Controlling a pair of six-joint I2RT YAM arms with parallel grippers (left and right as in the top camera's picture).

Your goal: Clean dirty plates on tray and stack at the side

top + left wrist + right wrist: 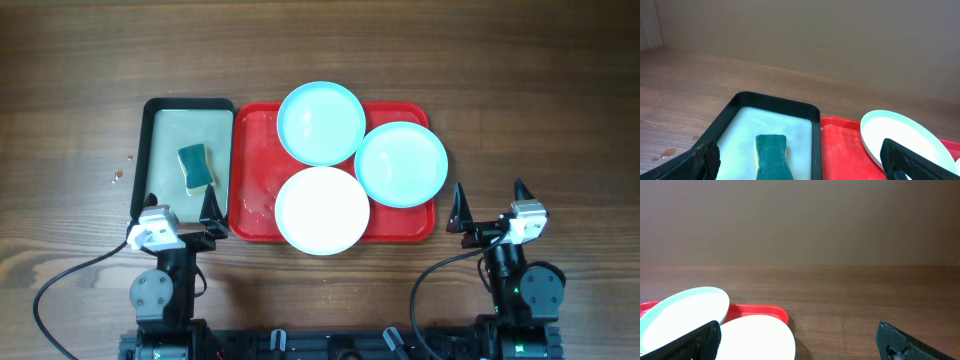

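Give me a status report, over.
Left gripper and right gripper open, empty. White plate and two blue plates on red tray. Sponge in black tray, nothing blocking.

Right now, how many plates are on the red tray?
3. The far blue plate overhangs the red tray's back rim, the right blue plate its right rim, the white plate its front rim. None seems hidden.

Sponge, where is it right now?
In the overhead view, the green sponge lies inside the black tray, left of the red tray and just ahead of the left gripper.
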